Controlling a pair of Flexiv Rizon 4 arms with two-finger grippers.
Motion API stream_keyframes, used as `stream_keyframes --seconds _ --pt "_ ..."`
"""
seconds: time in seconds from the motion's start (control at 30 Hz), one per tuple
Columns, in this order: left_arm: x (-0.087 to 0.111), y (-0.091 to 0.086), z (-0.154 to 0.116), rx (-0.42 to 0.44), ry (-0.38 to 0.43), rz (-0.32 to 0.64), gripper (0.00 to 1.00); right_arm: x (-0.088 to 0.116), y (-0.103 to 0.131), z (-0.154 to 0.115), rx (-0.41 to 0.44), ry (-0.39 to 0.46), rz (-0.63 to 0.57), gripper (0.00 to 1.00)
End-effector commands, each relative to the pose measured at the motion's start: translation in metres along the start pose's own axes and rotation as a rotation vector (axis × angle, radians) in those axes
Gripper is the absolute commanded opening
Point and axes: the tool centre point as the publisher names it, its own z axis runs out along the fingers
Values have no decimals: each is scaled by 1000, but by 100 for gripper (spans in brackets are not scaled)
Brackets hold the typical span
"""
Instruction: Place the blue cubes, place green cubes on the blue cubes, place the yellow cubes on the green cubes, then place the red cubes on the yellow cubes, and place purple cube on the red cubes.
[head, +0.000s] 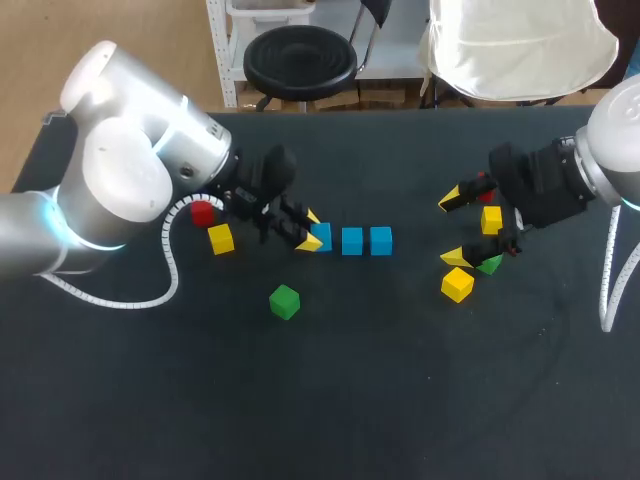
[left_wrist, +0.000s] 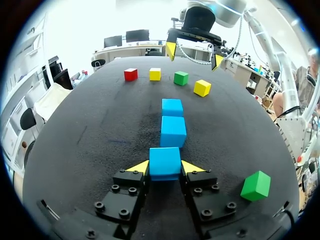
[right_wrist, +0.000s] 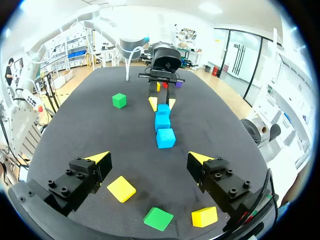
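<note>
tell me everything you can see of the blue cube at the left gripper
The blue cube is a plain, matte, sharp-edged block sitting flat on the black table. It ends a row of three, slightly apart from the middle cube. The left gripper is shut on it, a yellow tip against each side; nothing is on top.
</note>
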Motion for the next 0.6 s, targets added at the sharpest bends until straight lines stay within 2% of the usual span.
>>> stream_keyframes --seconds 0.03,0.17,0.37,0.6 --pt "0 -3 -4 -5 8 -1 0 1 0 0 0 -4 -2 100" --pt "-6 -14 -14 -22 13 14 0 1 0 0 0 -4 -2 100" --pt "-9 -27 -15 -17 19 21 0 1 0 0 0 -4 -2 100" --pt "-9 -29 -6 -2 20 17 0 1 0 0 0 -4 -2 100"
